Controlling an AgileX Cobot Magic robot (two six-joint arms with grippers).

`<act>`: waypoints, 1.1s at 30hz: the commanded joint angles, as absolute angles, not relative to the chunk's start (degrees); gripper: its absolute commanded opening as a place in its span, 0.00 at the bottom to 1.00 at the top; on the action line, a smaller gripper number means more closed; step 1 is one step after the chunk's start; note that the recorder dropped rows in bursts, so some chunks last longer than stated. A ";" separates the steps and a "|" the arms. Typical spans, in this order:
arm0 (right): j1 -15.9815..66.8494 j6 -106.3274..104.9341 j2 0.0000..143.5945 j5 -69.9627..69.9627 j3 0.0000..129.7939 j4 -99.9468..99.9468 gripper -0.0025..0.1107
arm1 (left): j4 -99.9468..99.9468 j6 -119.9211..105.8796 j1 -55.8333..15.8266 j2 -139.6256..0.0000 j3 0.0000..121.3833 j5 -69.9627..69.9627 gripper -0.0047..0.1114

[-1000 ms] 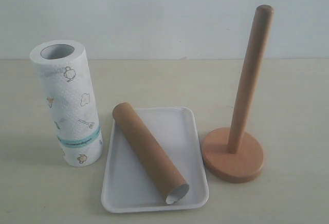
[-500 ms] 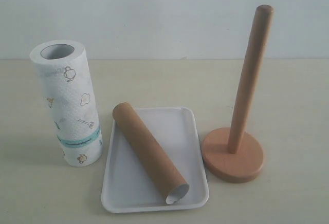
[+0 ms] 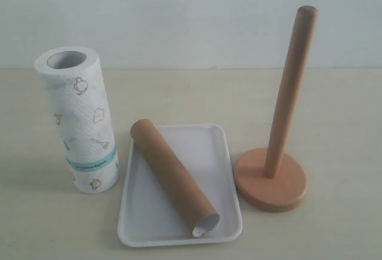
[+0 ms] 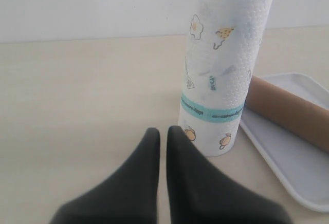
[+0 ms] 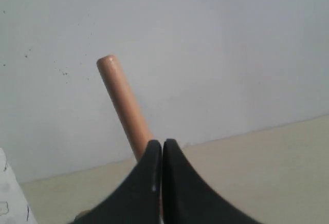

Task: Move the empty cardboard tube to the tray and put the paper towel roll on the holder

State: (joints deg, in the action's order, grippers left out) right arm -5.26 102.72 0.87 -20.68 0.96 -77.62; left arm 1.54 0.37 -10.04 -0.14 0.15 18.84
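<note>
While upright, roll (image 4: 221, 70) beside end effector (image 4: 163, 130)

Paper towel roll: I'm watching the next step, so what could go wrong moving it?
1. The paper towel roll stands tall beside the empty cardboard tube, which lies on the tray; a sideways nudge could topple it onto them.
2. Its core must meet the slim pole of the holder; a miss might tip that over.

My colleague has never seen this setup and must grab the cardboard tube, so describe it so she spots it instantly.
Find the flat white tray in the middle, between the tall printed paper towel roll and the wooden holder. The cardboard tube lies diagonally across it. It is the only plain brown hollow cylinder lying down; both neighbours stand upright.
</note>
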 commanded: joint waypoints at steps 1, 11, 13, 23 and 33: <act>-5.57 72.29 0.61 -21.38 0.00 -50.70 0.02 | 2.14 0.00 -9.88 0.00 0.00 17.91 0.08; -5.57 46.41 0.61 -15.63 0.00 -28.18 0.02 | 2.14 0.00 -9.88 0.00 0.00 17.91 0.08; -5.57 34.21 0.61 -8.66 0.00 -13.41 0.02 | 2.14 0.00 -9.88 0.00 0.00 17.91 0.08; -5.57 18.42 0.61 21.52 0.00 -8.63 0.02 | 2.14 0.00 -9.88 0.00 0.00 17.91 0.08; -5.57 18.62 0.06 21.42 0.00 -8.63 0.02 | 2.14 0.00 -9.88 0.00 0.00 17.91 0.08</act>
State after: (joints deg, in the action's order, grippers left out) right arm -5.26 18.69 0.74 21.57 -0.04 -8.26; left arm 1.54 0.37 -10.04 -0.14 0.15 18.84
